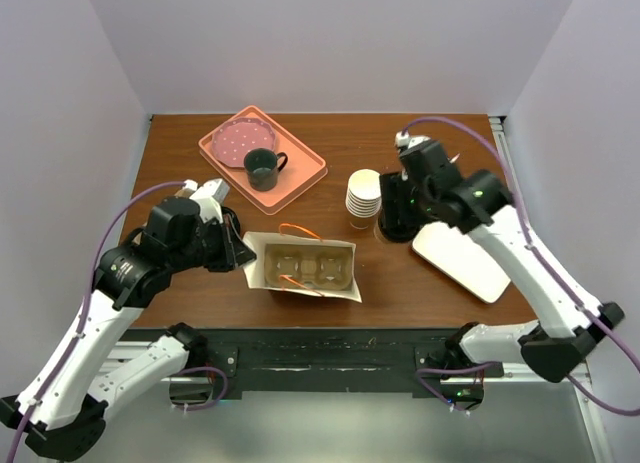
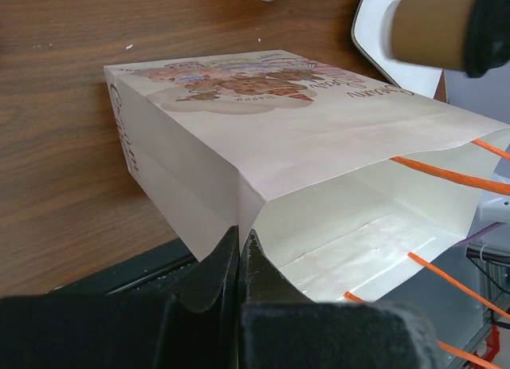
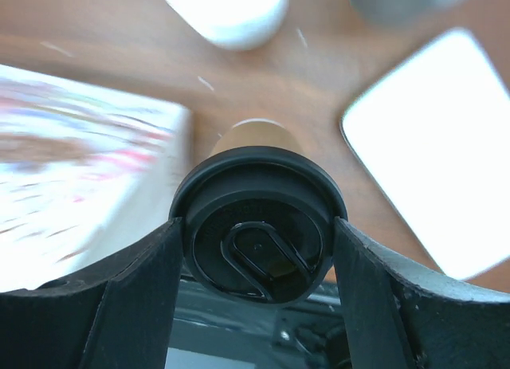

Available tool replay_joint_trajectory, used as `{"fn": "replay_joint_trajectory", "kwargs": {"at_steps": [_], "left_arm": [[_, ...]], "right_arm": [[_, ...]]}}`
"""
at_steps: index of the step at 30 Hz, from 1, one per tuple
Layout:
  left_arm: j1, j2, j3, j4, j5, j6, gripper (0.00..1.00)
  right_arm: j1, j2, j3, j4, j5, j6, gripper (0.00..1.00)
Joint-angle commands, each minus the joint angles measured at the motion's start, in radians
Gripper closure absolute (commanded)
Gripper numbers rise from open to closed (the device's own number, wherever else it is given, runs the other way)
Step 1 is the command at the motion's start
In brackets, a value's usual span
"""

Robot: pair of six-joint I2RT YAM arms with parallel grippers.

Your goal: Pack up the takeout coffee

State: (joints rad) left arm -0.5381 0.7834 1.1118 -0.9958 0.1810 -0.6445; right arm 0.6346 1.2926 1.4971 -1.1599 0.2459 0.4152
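Table contents, one moment.

1. Coffee cup point(image 3: 259, 249): brown paper body with a black sip lid. It is clamped at the lid between the two fingers of the right gripper point(image 3: 259, 241), one finger on each side. It sits right of the bag, near the stack of white cups and the white tray, and outside the bag. Whether its base touches the table cannot be told. The left wrist view shows its brown side point(image 2: 426, 26) beyond the bag's far edge.

2. Paper bag point(image 1: 305, 266): white with a printed picture on one side and orange cord handles point(image 2: 446, 174). It stands upright at the near middle of the table point(image 1: 350, 143), mouth open upwards.

3. Left gripper point(image 2: 239, 241): fingers pressed together on the rim of the bag's mouth, pinching the paper at the fold of one side.

4. Stack of white cups point(image 1: 364, 198): upright, just left of the right gripper point(image 1: 398, 218).

5. White tray point(image 1: 462, 253): a rounded rectangle, flat on the table to the right of the cup.

6. Pink tray point(image 1: 300, 178): at the far left of the table. It carries a dotted pink plate point(image 1: 245, 140) and a dark green mug point(image 1: 263, 168), the mug nearer the arms than the plate.
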Motion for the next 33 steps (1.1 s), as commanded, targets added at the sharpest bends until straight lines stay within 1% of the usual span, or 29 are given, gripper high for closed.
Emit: {"fn": "replay_joint_trajectory", "kwargs": {"at_steps": [1,2,3,5,6,8,9,11,13,15,19,22,27,31,33], "left_arm": [[-0.003,0.023,0.065,0.003,0.0,-0.024,1.0],[-0.003,0.031,0.08,0.0,0.0,-0.027,1.0],[-0.003,0.049,0.089,-0.013,0.0,-0.035,1.0],[-0.003,0.069,0.123,-0.03,-0.009,-0.041,1.0],[-0.003,0.088,0.135,-0.046,-0.014,-0.043,1.0],[-0.003,0.1,0.163,-0.058,-0.029,-0.05,1.0],[-0.003,0.117,0.18,-0.073,-0.034,-0.066,1.0],[-0.003,0.129,0.184,-0.073,-0.031,-0.075,0.98],[-0.003,0.143,0.194,-0.081,-0.046,-0.07,0.96],[-0.003,0.157,0.201,-0.079,-0.057,-0.069,0.94],[-0.003,0.172,0.204,-0.076,-0.049,-0.076,0.93],[-0.003,0.171,0.2,-0.076,-0.044,-0.09,0.93],[-0.003,0.159,0.183,-0.061,-0.034,-0.107,0.93],[-0.003,0.111,0.135,0.012,-0.026,-0.106,0.92],[-0.003,0.099,0.102,0.039,-0.009,-0.099,0.92]], "right_arm": [[-0.001,-0.067,0.259,-0.075,-0.085,-0.088,0.58],[0.0,-0.067,0.297,-0.08,-0.103,-0.098,0.59],[-0.001,-0.067,0.369,-0.08,-0.152,-0.108,0.6],[-0.001,-0.073,0.426,-0.058,-0.2,-0.131,0.6],[-0.001,-0.082,0.466,-0.044,-0.242,-0.138,0.61],[0.0,-0.095,0.488,0.003,-0.333,-0.176,0.61],[0.002,-0.117,0.467,0.059,-0.465,-0.206,0.62],[0.002,-0.156,0.408,0.118,-0.546,-0.214,0.64],[0.0,-0.18,0.353,0.147,-0.583,-0.216,0.66],[0.0,-0.194,0.342,0.158,-0.634,-0.227,0.66],[0.007,-0.205,0.286,0.149,-0.692,-0.259,0.65],[0.014,-0.205,0.264,0.135,-0.715,-0.277,0.65],[0.028,-0.202,0.235,0.121,-0.692,-0.303,0.67],[0.079,-0.181,0.235,0.149,-0.585,-0.309,0.69],[0.128,-0.162,0.25,0.16,-0.51,-0.329,0.69]]}}
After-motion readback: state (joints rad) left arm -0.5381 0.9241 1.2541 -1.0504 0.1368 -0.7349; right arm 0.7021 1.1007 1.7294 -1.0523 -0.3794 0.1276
